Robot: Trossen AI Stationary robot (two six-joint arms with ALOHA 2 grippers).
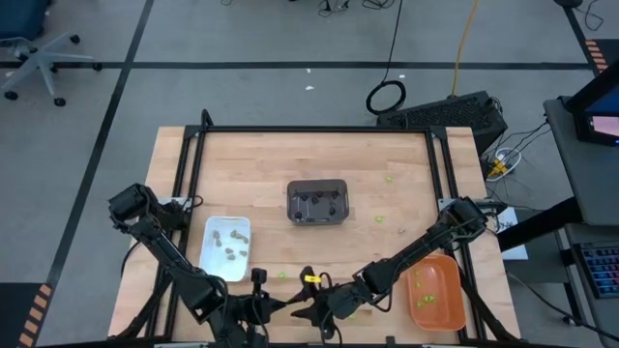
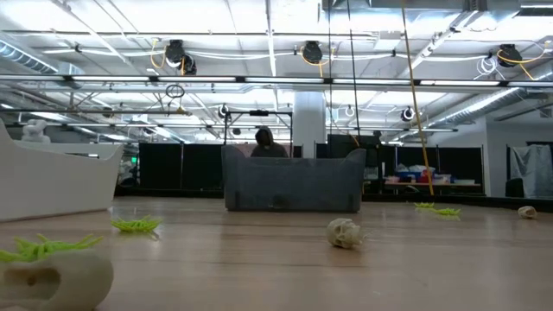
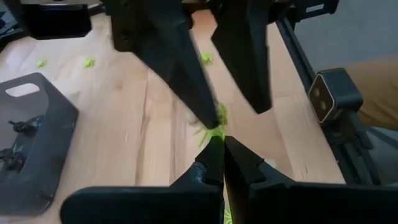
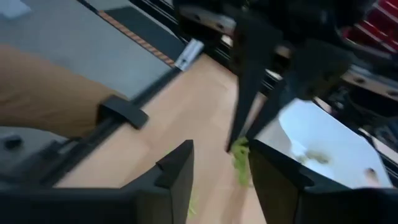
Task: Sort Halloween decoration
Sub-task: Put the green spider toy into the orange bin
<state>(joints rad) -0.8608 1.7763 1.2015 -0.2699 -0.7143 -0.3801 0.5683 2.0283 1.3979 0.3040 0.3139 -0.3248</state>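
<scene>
Halloween decoration lies scattered and part-sorted across the tabletop (image 1: 261,164): pale tan pieces in the white tray (image 1: 225,246) on the left, dark ones in the grey tray (image 1: 317,202) at the centre, lime-green ones in the orange tray (image 1: 434,292) on the right; a few green bits (image 1: 390,178) are loose on the wood beyond the grey tray, and a tan piece (image 2: 344,233) sits in the open in the low view.

Both arms meet at the near edge, between the white and orange trays; the step in hand looks to be the handover of a green piece (image 3: 214,126) held there; the right claw (image 1: 311,311) reaches for it with its fingers (image 3: 186,68) apart at a middling width, one tip at or just beside the green piece, not gripping it yet as far as the wrist views show; the left claw (image 3: 223,152) holds the piece above the table with its fingers pressed together, apparently waiting.

The next move, by my reckoning, calls for the right claw to settle its fingers either side of the piece, close on it, and carry it right to the orange tray; the two claws stand near each other, so a clash is the risk.
</scene>
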